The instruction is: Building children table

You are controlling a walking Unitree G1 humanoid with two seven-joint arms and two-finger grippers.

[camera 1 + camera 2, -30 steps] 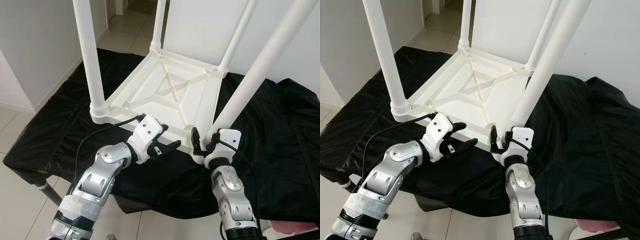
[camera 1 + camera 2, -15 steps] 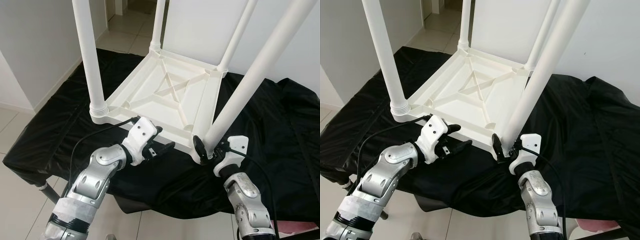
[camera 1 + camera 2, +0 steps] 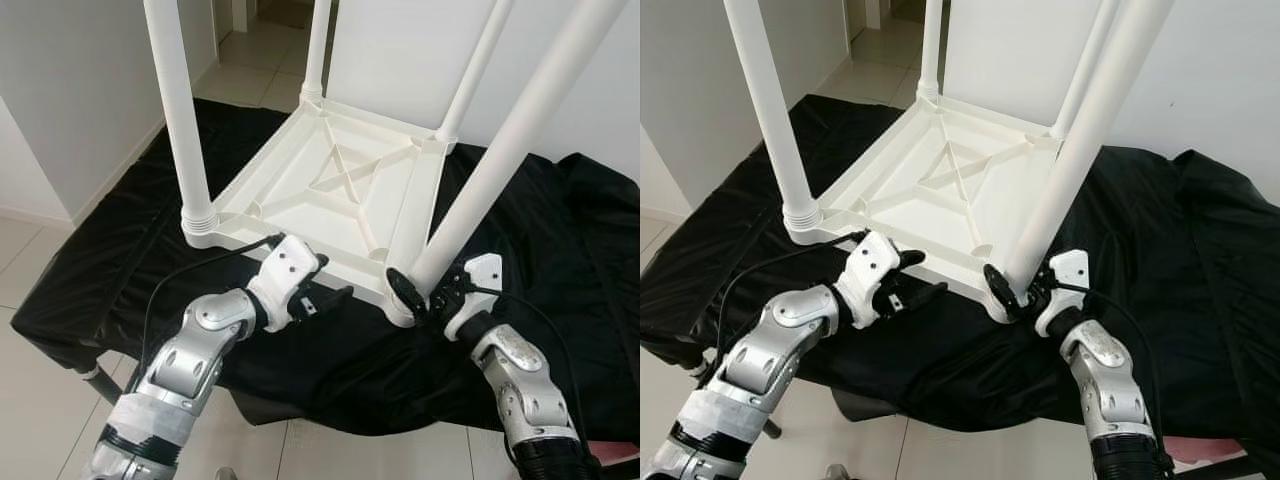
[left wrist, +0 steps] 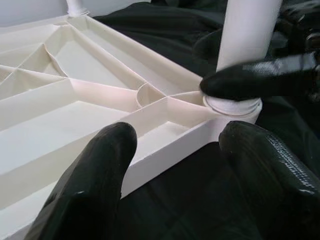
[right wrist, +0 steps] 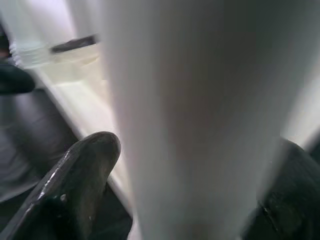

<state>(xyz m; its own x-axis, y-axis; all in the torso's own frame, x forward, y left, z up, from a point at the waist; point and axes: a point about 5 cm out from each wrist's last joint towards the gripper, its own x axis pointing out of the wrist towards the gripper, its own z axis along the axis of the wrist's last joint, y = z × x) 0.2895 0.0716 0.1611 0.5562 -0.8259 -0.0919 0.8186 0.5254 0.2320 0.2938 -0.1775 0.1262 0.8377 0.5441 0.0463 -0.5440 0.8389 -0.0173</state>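
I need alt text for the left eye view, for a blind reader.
A white table lies upside down on a black cloth, four legs up. The right end effector grips the nearest leg at its base; the open left end effector straddles the near table edge.

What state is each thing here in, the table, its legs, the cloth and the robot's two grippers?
Table top: upside down on the cloth, ribs facing up.
Near right leg: standing in its corner socket, right gripper's fingers around its base.
Other three legs: upright in their sockets.
Black cloth: spread out, wrinkled.
Left gripper: open, at the table's near edge.
Right gripper: closed on the near right leg.
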